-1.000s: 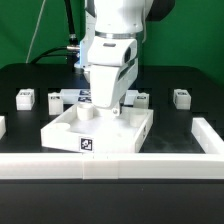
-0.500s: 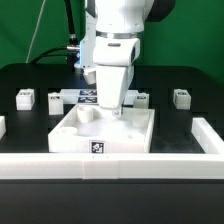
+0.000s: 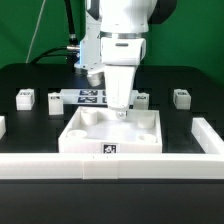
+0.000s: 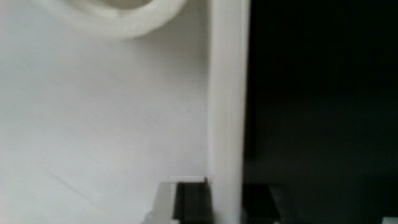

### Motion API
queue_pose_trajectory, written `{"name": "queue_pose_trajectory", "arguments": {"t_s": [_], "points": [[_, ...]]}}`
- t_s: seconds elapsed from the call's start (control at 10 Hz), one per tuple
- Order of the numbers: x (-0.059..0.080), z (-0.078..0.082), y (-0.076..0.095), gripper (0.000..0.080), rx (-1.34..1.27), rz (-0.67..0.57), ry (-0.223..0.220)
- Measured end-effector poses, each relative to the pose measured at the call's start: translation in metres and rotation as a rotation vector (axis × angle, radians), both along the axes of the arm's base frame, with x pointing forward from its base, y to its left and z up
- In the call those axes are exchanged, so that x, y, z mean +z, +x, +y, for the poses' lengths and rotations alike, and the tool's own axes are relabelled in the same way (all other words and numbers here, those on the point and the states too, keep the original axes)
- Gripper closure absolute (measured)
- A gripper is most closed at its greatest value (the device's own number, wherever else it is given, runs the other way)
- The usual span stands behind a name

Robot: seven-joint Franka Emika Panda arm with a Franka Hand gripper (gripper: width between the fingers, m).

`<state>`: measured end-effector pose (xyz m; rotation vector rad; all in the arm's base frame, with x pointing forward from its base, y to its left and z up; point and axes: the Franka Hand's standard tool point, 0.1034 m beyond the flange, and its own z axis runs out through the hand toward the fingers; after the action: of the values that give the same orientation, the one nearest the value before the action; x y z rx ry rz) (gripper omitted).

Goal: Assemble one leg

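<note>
while the jaws are clamped on the tray part and not on any leg, the nearest leg stands upright on the black tabletop. it is just behind the tray part, off its far corner toward the exterior view's right. a second leg stands farther to that side, well clear of the tray part. the third leg and the fourth leg stand behind the tray part toward the exterior view's left, apart from it and from each other. each leg shows a dark tag on the face toward the camera.

the marker board lies flat behind the tray part, between the third leg and the nearest leg. the tray part sits flat with its raised rim up, a tag on its front wall and a round socket inside it. the arm comes straight down over its far wall. in the wrist view the thin rim wall runs between two dark fingertips, which press it from both sides. a white barrier crosses in front of the tray part.
</note>
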<state>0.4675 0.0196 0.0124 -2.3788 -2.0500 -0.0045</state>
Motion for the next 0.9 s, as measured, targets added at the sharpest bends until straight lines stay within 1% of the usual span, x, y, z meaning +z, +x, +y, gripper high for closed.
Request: {"name": "queue_pose_trajectory", "arguments": {"t_s": [0.1,0.2,0.6,0.9], "points": [[0.0,0.0,0.0,0.0739,0.001,0.0,0.0],[0.0,0.006,0.001,0.0739,0.041,-0.002,-0.002],[0.0,0.05,0.013,0.0739,0.131,-0.036,0.011],[0.0,0.059,0.025,0.0739,0.122,-0.039,0.01]]}}
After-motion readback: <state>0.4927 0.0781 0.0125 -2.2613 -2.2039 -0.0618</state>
